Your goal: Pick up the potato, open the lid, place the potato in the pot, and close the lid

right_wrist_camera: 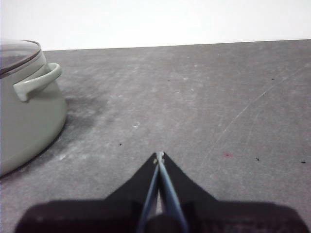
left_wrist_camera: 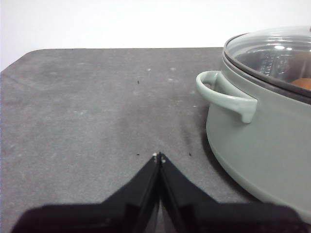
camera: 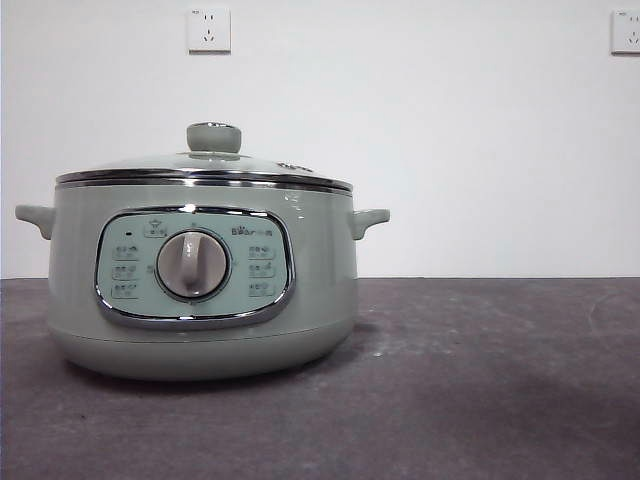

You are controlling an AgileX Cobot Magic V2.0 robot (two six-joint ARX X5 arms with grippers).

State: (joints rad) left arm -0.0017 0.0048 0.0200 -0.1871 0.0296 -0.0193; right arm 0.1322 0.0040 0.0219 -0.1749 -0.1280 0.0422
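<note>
The potato already sits inside the pot under the seated lid, both the left gripper and right gripper pinched together, empty, on either side

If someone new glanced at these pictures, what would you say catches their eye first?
The pale green pot dominates the left of the dark table, its glass lid seated on top. Through the glass, an orange bit of the potato shows inside. Both the left gripper and right gripper are shut, empty, beside the pot.
</note>
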